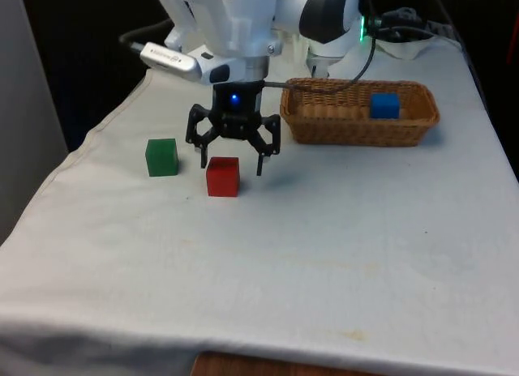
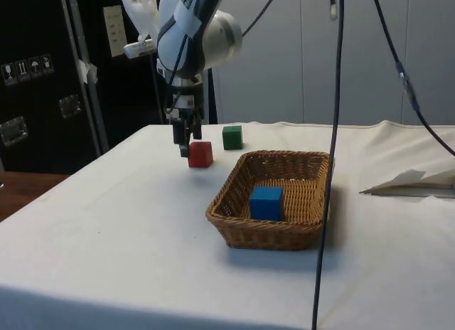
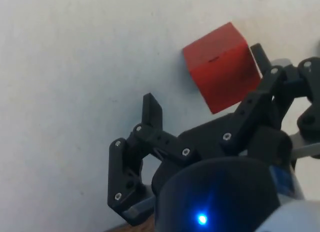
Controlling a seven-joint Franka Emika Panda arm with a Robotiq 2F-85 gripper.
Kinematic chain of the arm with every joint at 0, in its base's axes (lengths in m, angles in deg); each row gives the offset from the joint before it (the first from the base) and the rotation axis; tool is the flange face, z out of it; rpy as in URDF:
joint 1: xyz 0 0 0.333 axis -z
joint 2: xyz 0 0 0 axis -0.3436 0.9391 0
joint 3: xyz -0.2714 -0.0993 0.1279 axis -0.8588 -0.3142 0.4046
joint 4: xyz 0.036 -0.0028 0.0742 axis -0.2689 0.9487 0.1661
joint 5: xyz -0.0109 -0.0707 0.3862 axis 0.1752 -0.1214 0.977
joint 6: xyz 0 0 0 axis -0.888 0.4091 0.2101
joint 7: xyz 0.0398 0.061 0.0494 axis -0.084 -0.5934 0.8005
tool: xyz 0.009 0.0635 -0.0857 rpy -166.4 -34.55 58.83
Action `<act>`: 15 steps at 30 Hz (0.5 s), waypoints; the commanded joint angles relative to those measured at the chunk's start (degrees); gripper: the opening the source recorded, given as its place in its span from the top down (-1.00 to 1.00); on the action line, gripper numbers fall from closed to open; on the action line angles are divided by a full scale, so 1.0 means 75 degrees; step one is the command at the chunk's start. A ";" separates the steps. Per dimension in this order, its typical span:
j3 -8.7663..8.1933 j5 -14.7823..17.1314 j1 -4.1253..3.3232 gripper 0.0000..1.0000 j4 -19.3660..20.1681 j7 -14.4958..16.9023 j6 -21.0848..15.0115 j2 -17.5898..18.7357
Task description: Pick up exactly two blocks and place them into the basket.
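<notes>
Jaws [image 1: 232, 164] spread wide, empty, hanging low over the surface [image 1: 324, 254] just behind the red block [image 1: 222, 176]; in the wrist view the red block [image 3: 222, 67] sits off toward one finger [image 3: 260, 99], but still between the two. In the front view the green block [image 1: 162, 157] lies at 9 o'clock from the red one, a little apart, and the basket [image 1: 357, 131] at about 2 o'clock. The blue block [image 1: 384, 105] is already in the basket, so probably two more to go. Red block looks rigid, light, flat-sided and smooth; likely best pinched across two opposite flat faces, mid-height, squared up so it doesn't twist. No brands, labels or writing readable on blocks or basket.
</notes>
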 commanded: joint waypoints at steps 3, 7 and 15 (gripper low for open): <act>0.0008 0.0046 0.0130 -1.00 -0.0160 0.0267 0.0053 0.0122; -0.0008 0.0138 0.0191 -1.00 -0.0229 0.0474 0.0038 0.0206; -0.0115 0.0397 0.0267 -1.00 -0.0512 0.0917 0.0038 0.0550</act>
